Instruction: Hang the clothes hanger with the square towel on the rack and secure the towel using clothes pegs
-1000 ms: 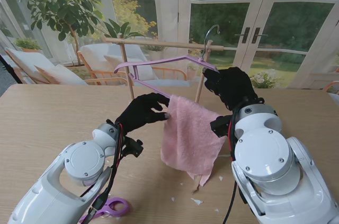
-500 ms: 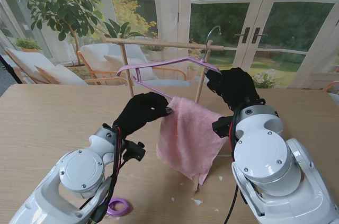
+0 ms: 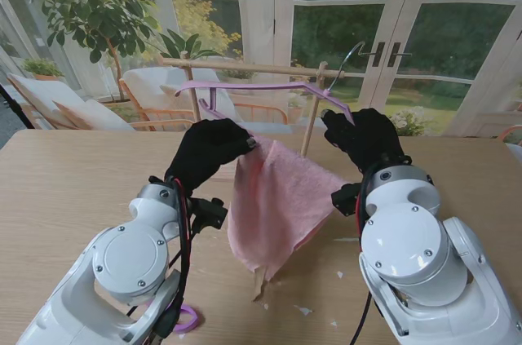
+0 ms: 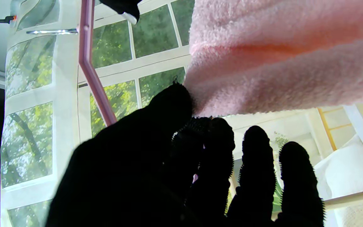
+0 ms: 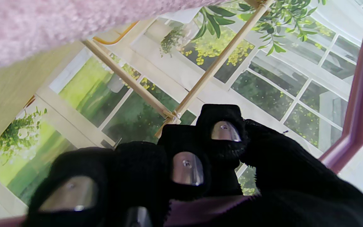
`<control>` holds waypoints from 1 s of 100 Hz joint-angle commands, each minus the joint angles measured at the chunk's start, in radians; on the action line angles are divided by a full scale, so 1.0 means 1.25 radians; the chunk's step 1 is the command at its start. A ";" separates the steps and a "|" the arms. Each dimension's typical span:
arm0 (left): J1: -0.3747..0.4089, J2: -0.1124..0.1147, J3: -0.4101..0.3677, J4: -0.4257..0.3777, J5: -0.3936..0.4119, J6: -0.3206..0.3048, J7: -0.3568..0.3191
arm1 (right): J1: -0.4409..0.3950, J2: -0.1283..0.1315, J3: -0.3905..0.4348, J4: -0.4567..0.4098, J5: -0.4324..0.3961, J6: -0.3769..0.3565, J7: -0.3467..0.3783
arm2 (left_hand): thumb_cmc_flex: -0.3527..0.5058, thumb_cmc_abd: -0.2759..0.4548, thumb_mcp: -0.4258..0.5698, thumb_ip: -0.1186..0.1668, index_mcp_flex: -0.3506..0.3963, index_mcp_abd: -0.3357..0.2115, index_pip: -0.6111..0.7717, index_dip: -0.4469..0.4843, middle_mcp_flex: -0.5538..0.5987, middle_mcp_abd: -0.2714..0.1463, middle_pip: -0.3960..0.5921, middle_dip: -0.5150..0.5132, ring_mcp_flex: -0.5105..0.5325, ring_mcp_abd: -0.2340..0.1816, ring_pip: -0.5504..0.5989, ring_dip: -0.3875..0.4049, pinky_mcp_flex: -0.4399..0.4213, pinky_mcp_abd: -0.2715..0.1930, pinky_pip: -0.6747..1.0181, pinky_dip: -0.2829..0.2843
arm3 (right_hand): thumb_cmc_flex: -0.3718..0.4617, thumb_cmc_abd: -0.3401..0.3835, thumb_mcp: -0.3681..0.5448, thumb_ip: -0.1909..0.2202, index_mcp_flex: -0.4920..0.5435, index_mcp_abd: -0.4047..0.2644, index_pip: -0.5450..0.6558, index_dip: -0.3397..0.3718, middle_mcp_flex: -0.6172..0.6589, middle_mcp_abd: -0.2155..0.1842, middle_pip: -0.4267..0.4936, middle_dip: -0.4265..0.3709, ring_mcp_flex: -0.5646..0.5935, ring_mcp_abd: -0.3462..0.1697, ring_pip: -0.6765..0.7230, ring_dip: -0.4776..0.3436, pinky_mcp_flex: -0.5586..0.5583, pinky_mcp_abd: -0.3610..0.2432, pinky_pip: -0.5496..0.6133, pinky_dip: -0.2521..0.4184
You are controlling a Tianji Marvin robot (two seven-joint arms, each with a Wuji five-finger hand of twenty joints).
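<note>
The purple hanger [image 3: 269,86] is held in the air just on my side of the wooden rack [image 3: 245,68], its metal hook [image 3: 349,58] beside the rail's right end (not seen resting on it). The right hand [image 3: 365,134] grips the hanger's right shoulder; the left hand [image 3: 208,149] pinches the pink towel [image 3: 273,198] draped from it.

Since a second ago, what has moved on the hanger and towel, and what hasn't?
The right hand tilted the hanger: its bar now sits level near the rack's rail, and its metal hook swung right, not yet over the rail. The left hand rose, drawing the pink towel left. The right hand keeps its grip on the hanger's right end. The rack stayed put.
</note>
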 commanded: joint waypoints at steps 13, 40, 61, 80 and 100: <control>0.009 0.011 -0.020 -0.027 0.027 0.021 -0.060 | -0.008 -0.014 -0.013 0.000 -0.033 0.013 -0.029 | 0.013 -0.019 0.041 0.002 0.040 0.057 0.026 0.040 0.031 -0.049 0.057 0.022 0.031 0.006 0.038 0.020 0.013 0.012 0.064 0.009 | 0.006 0.037 0.000 0.025 0.027 0.059 0.016 0.019 0.060 0.061 0.060 -0.007 0.000 -0.036 0.123 0.029 0.049 -0.130 0.149 0.829; 0.009 0.034 -0.038 -0.028 0.028 0.033 -0.143 | 0.007 -0.037 -0.032 0.015 -0.018 0.000 -0.092 | 0.030 -0.007 0.030 -0.005 0.040 0.096 0.015 0.046 0.040 -0.047 0.065 0.023 0.035 0.010 0.037 0.022 0.014 0.008 0.068 0.006 | 0.003 0.038 0.003 0.020 0.027 0.059 0.017 0.020 0.057 0.063 0.062 -0.009 0.000 -0.032 0.123 0.028 0.049 -0.126 0.149 0.828; -0.001 0.009 -0.030 -0.029 -0.067 0.007 -0.075 | 0.017 -0.028 -0.038 0.033 -0.039 0.027 -0.064 | 0.050 0.005 0.010 -0.012 0.040 0.097 -0.003 0.037 0.045 -0.044 0.053 0.021 0.032 0.013 0.027 0.018 0.013 0.007 0.072 0.008 | 0.003 0.038 0.004 0.018 0.026 0.058 0.017 0.020 0.058 0.061 0.061 -0.010 0.000 -0.038 0.122 0.028 0.049 -0.133 0.149 0.827; -0.022 -0.005 -0.022 -0.038 -0.089 0.018 -0.038 | 0.019 -0.017 -0.034 0.047 -0.041 0.040 -0.030 | 0.051 0.005 0.003 -0.010 0.040 0.075 -0.013 0.034 0.045 -0.044 0.048 0.023 0.036 0.009 0.026 0.017 0.017 0.008 0.077 0.011 | 0.004 0.039 0.003 0.018 0.026 0.058 0.017 0.020 0.059 0.060 0.061 -0.011 0.000 -0.039 0.122 0.028 0.050 -0.134 0.149 0.827; -0.030 -0.005 -0.012 -0.040 -0.133 0.005 -0.045 | 0.022 -0.023 -0.034 0.058 0.012 0.037 -0.029 | 0.051 0.007 -0.004 -0.008 0.045 0.047 -0.028 0.020 0.046 -0.047 0.041 0.022 0.034 0.007 0.022 0.016 0.016 0.007 0.076 0.012 | 0.005 0.041 0.001 0.017 0.025 0.059 0.017 0.020 0.057 0.061 0.061 -0.011 0.000 -0.038 0.122 0.028 0.050 -0.135 0.149 0.827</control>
